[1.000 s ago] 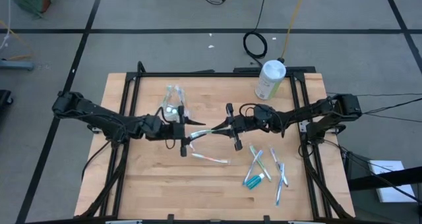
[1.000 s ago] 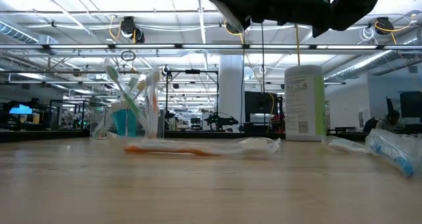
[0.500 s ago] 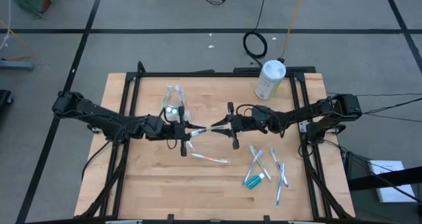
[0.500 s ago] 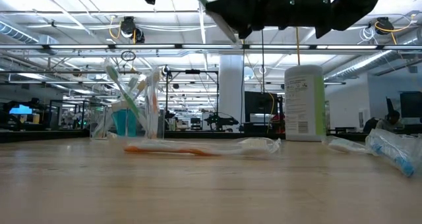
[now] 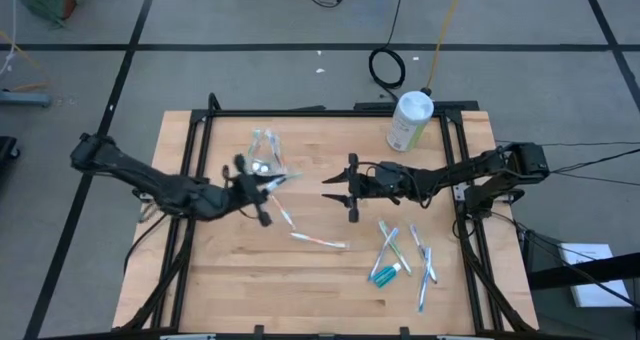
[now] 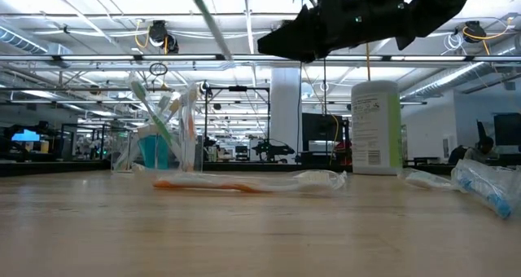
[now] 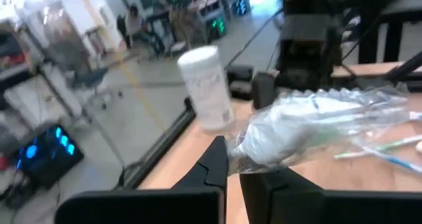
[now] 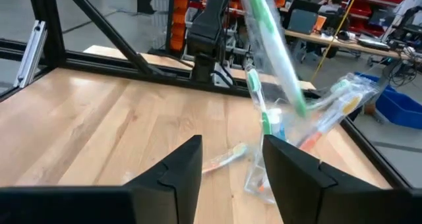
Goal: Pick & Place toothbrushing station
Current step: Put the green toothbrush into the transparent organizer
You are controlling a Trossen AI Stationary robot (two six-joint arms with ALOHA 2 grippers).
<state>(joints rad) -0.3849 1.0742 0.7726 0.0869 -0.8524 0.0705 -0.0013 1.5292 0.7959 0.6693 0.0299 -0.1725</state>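
Cup (image 5: 265, 152) at table's 11 o'clock, brushes (image 6: 167, 118) upright inside. Left gripper (image 5: 262, 187) clamps a wrapped brush (image 5: 278, 202) just beside it. Right gripper (image 5: 335, 187), mid-table, fingers parted, holds nothing.

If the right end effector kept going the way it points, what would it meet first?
Probably the wrapped green toothbrush held by the left end effector, with the clear plastic cup just beyond; depth is uncertain. The right end effector is open.

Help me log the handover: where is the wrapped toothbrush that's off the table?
In the high view, the wrapped toothbrush is in the left gripper, shut on it above the table's left-centre, beside the clear cup; the right gripper is open.
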